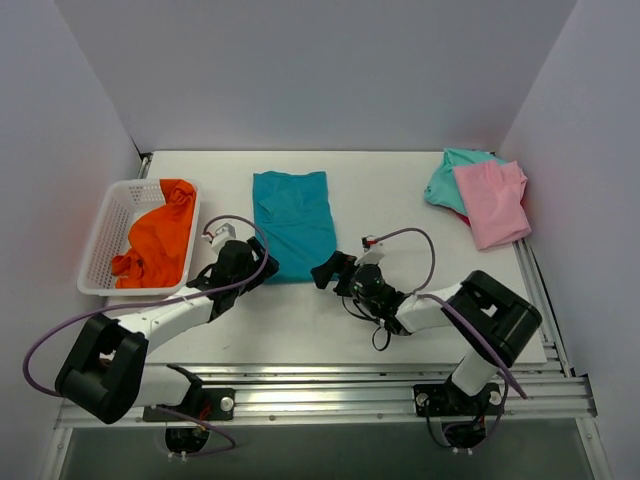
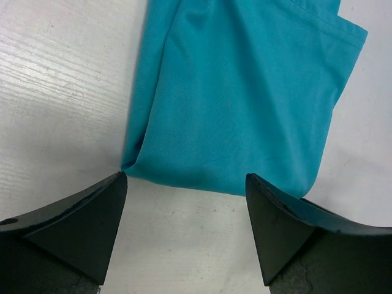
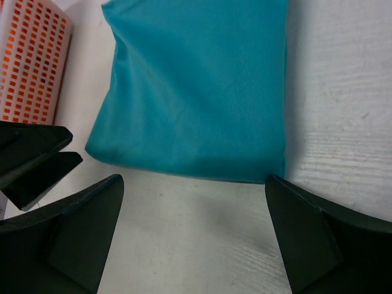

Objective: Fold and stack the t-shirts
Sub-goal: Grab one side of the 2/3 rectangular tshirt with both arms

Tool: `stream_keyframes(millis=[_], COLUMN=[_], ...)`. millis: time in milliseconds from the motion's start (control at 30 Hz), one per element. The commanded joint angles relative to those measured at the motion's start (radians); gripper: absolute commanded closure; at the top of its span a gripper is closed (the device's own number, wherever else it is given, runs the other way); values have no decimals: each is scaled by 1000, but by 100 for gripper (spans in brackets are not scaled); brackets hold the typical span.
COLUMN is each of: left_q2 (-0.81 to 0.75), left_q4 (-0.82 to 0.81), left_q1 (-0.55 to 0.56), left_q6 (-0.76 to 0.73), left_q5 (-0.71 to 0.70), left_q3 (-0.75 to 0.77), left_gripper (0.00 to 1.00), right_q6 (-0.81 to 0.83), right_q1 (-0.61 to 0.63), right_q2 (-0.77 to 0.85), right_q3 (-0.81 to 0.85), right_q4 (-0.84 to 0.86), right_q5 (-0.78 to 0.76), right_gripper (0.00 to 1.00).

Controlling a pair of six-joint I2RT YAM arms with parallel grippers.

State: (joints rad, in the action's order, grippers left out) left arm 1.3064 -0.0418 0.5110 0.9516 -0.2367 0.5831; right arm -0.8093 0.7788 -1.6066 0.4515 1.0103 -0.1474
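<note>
Four fingers (image 2: 79,226), seemingly just before t-shirt (image 2: 245,98)

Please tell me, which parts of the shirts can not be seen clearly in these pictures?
- Mint-green shirt, top view: mostly covered by the pink shirt; its folding is unclear.
- Orange shirt, top view: bunched in the white basket; whatever lies under it is hidden.
- Teal shirt, both wrist views: far end cut off by the upper picture edge.
</note>
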Motion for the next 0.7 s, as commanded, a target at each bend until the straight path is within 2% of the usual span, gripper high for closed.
stream_keyframes(millis=[0,167,300,600,667], left_q2=[22,24,21,17,10], left_q4=[-72,-58,-64,-67,-63], left_q1=[3,3,3,3,4], left_q6=[29,27,26,30,32], left_q5=[-21,-24,-26,-23,-26], left_q3=[-11,-8,-15,-17,-16], left_gripper=[13,13,13,13,13], right_q6=[-54,-67,-45,21,28], right_q1=[8,10,11,43,43], right_q2=[-84,-139,-92,148,169], right_q3=[19,27,24,49,52], right_q4=[143,168,107,-234,-256], right_q5=[29,39,-9,-199,-233], right_gripper=[4,5,5,5,4])
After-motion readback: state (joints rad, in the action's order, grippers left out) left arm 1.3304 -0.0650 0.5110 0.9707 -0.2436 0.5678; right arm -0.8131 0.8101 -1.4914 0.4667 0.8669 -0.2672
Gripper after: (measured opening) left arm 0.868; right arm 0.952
